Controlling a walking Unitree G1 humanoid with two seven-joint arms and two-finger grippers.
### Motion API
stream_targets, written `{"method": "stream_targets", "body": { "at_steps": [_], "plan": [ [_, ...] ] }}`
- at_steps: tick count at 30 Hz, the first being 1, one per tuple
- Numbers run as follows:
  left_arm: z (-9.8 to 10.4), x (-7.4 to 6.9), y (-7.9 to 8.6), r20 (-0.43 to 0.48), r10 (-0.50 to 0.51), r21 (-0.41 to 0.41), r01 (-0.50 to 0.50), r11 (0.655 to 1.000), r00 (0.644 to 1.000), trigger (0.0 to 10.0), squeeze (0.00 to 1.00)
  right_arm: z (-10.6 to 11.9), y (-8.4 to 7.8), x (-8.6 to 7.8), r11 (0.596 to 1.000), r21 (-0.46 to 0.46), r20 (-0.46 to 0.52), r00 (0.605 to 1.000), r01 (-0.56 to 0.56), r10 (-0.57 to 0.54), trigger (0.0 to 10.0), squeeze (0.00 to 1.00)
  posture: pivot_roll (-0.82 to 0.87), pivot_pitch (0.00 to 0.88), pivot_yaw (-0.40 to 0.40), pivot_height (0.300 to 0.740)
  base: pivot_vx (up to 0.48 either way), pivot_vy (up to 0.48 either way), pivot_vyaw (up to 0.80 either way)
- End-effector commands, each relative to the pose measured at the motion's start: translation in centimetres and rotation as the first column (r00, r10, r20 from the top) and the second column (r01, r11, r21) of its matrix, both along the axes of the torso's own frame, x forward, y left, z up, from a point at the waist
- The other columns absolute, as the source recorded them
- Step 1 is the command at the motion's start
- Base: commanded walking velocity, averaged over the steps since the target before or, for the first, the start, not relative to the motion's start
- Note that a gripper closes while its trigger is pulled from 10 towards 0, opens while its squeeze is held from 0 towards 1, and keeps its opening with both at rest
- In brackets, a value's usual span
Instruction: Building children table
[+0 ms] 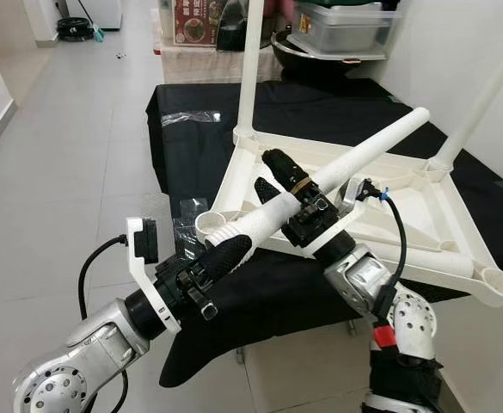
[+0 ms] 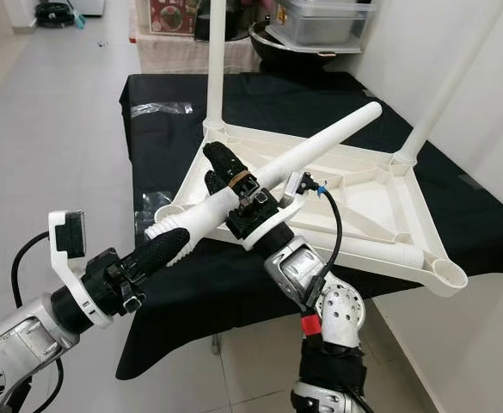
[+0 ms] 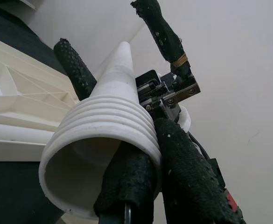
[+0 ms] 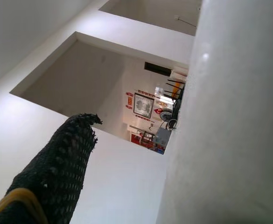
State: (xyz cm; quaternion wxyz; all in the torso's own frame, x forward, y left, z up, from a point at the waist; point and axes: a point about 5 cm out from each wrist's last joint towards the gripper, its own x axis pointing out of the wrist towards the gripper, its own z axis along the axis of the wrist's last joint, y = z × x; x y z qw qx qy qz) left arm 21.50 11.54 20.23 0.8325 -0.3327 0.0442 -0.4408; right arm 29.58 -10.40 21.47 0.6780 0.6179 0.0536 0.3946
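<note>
White table leg point(image 1: 354, 162) clamped in left end effector point(image 1: 234, 245), right end effector point(image 1: 281, 185) open around it.

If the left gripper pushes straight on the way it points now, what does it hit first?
Probably the right gripper, which stands open around the same loose table leg just ahead of the left gripper. Depth is uncertain; the upturned tabletop lies beneath.

Home hallway, grey tiled floor point(image 1: 62, 172), storage boxes point(image 1: 341, 26), black-draped table point(image 1: 191, 112)
</note>
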Motion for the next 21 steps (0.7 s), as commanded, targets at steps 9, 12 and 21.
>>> {"method": "stream_targets", "body": {
  "at_steps": [9,12,21],
  "plan": [
    [0.07,-1.06,-0.88,-0.001,-0.083,0.002,0.083,0.997,0.997,10.0,0.00,-0.02,-0.35,0.12,1.000,0.001,0.012,1.000,-0.021,0.021,10.0,0.00,0.06,0.066,-0.111,0.740,0.000,0.000,0.00],
    [-0.05,-1.18,-0.86,-0.009,-0.085,0.005,0.085,0.996,0.996,10.0,0.00,-0.46,-0.61,0.32,1.000,-0.008,-0.009,1.000,0.000,0.000,0.0,0.00,0.06,0.065,-0.110,0.740,0.000,0.000,0.00],
    [-0.31,-1.28,-0.89,-0.021,-0.085,0.009,0.085,0.996,0.996,10.0,0.00,-0.54,-0.75,0.37,1.000,-0.011,-0.009,1.000,-0.003,0.003,0.0,0.00,0.05,0.062,-0.107,0.740,0.000,0.000,0.00]
  ]
}}
